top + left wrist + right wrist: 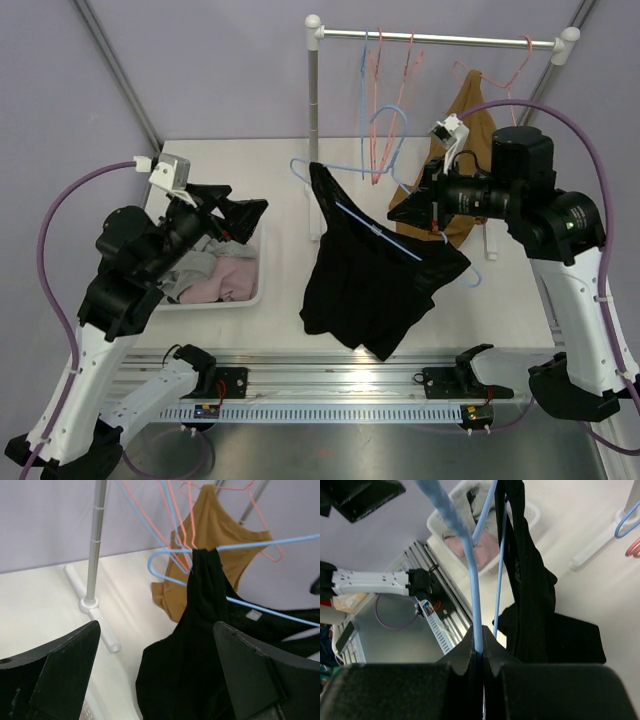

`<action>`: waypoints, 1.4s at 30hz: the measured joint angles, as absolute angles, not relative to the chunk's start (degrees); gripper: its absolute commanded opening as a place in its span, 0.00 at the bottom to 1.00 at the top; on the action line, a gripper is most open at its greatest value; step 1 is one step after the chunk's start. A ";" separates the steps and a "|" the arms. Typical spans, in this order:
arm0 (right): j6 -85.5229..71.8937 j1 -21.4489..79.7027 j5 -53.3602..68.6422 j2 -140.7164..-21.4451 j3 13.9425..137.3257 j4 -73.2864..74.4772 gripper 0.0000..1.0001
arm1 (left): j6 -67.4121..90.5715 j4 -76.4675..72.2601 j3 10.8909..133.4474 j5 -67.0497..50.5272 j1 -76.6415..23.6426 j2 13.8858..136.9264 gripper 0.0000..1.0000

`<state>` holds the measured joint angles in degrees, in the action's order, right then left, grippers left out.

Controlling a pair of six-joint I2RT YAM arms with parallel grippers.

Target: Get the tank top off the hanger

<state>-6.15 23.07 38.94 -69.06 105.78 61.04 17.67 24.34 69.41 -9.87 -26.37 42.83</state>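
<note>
Tgt: black tank top (375, 285), on blue hanger (378, 232), off the rail. It hangs in the air just in front of the rack pole (314, 120) and a bit to its R. Strap is bunched at the hanger end nearest the pole; body droops skewed.

R gripper (479, 650): jaws pinched tight on the hanger wire, R of the pole. No fabric in the grip as far as I can see.

L gripper (155, 675): jaws spread wide, nothing in them. Sits well L of the pole, pointed at the top, not touching it.

Step (my read): hanger presented, L arm lining up for the grab. Top not yet off.

Next: L needs to go in toward the pole and close on fabric only, strap or upper body, not wire. Then draw it along and off the hanger arm while R holds steady. Risk: strap may snag at the hook bend.

Containers: white bin (215, 303), L of the pole on the near side. Holds pink + grey garments (228, 280) in a loose heap. Prob. the drop spot.

Further out: brown top (470, 105) on the rail, far R of the pole. Bare hangers (385, 100) hang between it and the pole.
</note>
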 measured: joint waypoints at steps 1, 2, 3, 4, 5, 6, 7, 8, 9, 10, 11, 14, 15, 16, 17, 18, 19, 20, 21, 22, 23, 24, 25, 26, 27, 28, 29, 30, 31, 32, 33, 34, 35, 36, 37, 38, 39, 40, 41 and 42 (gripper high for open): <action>-6.09 24.62 37.80 -69.32 105.27 61.21 0.00 | 17.80 24.36 69.41 -9.26 -26.46 43.77 0.99; -6.04 26.04 36.38 -69.45 104.92 61.28 0.00 | 17.89 24.36 69.41 -8.51 -26.63 44.95 0.99; -6.00 27.42 35.29 -69.49 104.60 61.19 0.00 | 18.04 24.36 69.41 -7.84 -27.00 46.02 0.99; -5.98 28.80 34.39 -69.49 104.33 61.19 0.00 | 18.13 24.36 69.38 -7.29 -27.40 46.87 0.99; -6.02 30.17 33.28 -69.47 104.16 61.14 0.00 | 18.28 24.38 69.34 -6.79 -28.05 47.79 0.99; -6.02 31.35 32.25 -69.47 104.01 61.01 0.00 | 18.46 24.36 69.28 -6.31 -28.95 48.49 0.99; -6.07 32.56 31.05 -69.47 103.79 60.80 0.00 | 18.50 24.36 69.21 -6.04 -29.74 48.99 0.99; -6.13 33.87 30.00 -69.58 103.74 60.73 0.00 | 18.57 24.27 69.19 -5.93 -30.59 49.36 0.99; -6.20 34.96 29.04 -69.76 103.74 60.62 0.00 | 18.68 24.18 69.12 -5.76 -31.57 49.67 0.99; -6.26 35.90 28.27 -69.95 103.74 60.55 0.00 | 18.70 23.70 68.88 -5.65 -32.45 49.87 0.97; -6.33 37.06 27.38 -70.24 103.74 60.36 0.00 | 18.74 23.33 68.69 -5.61 -33.28 50.02 0.96; -6.70 39.22 24.95 -71.37 103.74 59.48 0.00 | 18.96 21.96 67.68 -5.08 -35.33 50.59 0.86; -6.92 39.62 24.40 -71.75 103.74 59.22 0.00 | 19.11 21.54 67.26 -4.60 -35.92 50.85 0.83; -7.18 39.97 23.68 -72.05 103.74 58.92 0.00 | 19.18 21.21 66.87 -4.19 -36.38 51.20 0.80; -7.42 40.27 23.11 -72.29 103.74 58.54 0.00 | 19.25 20.99 66.59 -3.84 -36.73 51.70 0.72; -7.60 40.64 22.85 -72.44 103.74 58.22 0.00 | 19.49 20.73 66.30 -3.53 -37.01 52.25 0.68; -7.77 41.08 22.33 -72.62 103.79 58.04 0.00 | 19.40 20.60 66.06 -3.18 -37.26 52.69 0.62; -7.86 41.52 21.96 -72.77 103.81 57.98 0.00 | 19.49 20.47 65.80 -2.79 -37.52 53.23 0.58; -7.99 42.02 21.78 -72.93 103.81 57.87 0.00 | 19.55 20.34 65.58 -2.33 -37.74 53.82 0.56; -8.05 42.52 21.50 -73.08 103.81 57.76 0.00 | 19.51 20.23 65.41 -1.74 -38.00 54.33 0.56; -8.19 43.00 21.39 -73.25 103.81 57.65 0.00 | 19.40 20.08 65.32 -1.23 -38.20 54.85 0.56; -8.27 43.55 21.15 -73.41 103.81 57.63 0.00 | 19.40 19.92 65.21 -0.75 -38.33 55.33 0.55; -8.36 44.07 20.84 -73.58 103.81 57.60 0.00 | 19.42 19.92 65.19 -0.14 -38.44 55.79 0.49; -8.40 44.45 20.58 -73.69 103.81 57.56 0.00 | 19.53 19.88 65.19 0.19 -38.46 56.07 0.41; -8.43 44.80 20.40 -73.84 103.81 57.43 0.00 | 19.66 19.84 65.19 0.58 -38.46 56.34 0.34; -8.40 45.08 20.16 -73.97 103.81 57.23 0.00 | 19.66 19.84 65.19 1.02 -38.48 56.47 0.16; -8.43 45.23 19.94 -74.06 103.81 57.10 0.00 | 19.86 19.84 65.19 1.48 -38.50 56.51 0.08; -8.40 45.28 19.62 -74.11 103.81 57.01 0.00 | 19.75 19.84 65.19 2.07 -38.52 56.49 0.00; -8.38 45.34 19.03 -74.11 103.81 56.95 0.00 | 19.70 19.84 65.19 2.72 -38.59 56.49 0.00; -8.36 45.34 18.63 -74.11 103.81 56.90 0.00 | 19.62 19.92 65.19 3.57 -38.63 56.47 0.00; -8.29 45.34 18.06 -74.11 103.81 56.88 0.00 | 19.70 20.10 65.19 5.02 -38.63 56.47 0.00; -8.16 45.36 17.45 -74.11 103.81 56.90 0.00 | 19.97 20.47 65.19 6.52 -38.68 56.42 0.00; -8.01 45.39 17.06 -74.11 103.79 56.93 0.00 | 20.29 21.15 65.19 8.38 -38.74 56.31 0.00; -7.62 45.39 16.69 -74.04 103.63 56.90 0.00 | 20.95 21.93 65.19 10.72 -38.81 56.16 0.00; -7.18 45.39 16.32 -73.87 103.26 57.01 0.00 | 21.52 22.70 65.21 12.58 -38.83 55.92 0.00; -6.70 45.39 16.03 -73.60 102.67 57.23 0.00 | 22.46 24.23 65.21 15.35 -38.85 55.51 0.00; -6.04 45.39 15.92 -73.06 101.75 57.47 0.00 | 23.20 25.71 65.23 17.87 -38.85 55.05 0.00; -5.32 45.39 15.94 -72.40 100.68 57.98 0.00 | 23.86 27.03 65.32 20.05 -38.87 54.72 0.00; -4.67 45.39 15.99 -71.53 99.31 58.24 0.00 | 24.56 28.75 65.52 22.44 -38.87 54.35 0.00; -4.12 45.41 16.05 -70.37 97.65 58.19 0.00 | 25.10 29.95 65.67 24.29 -38.87 54.04 0.00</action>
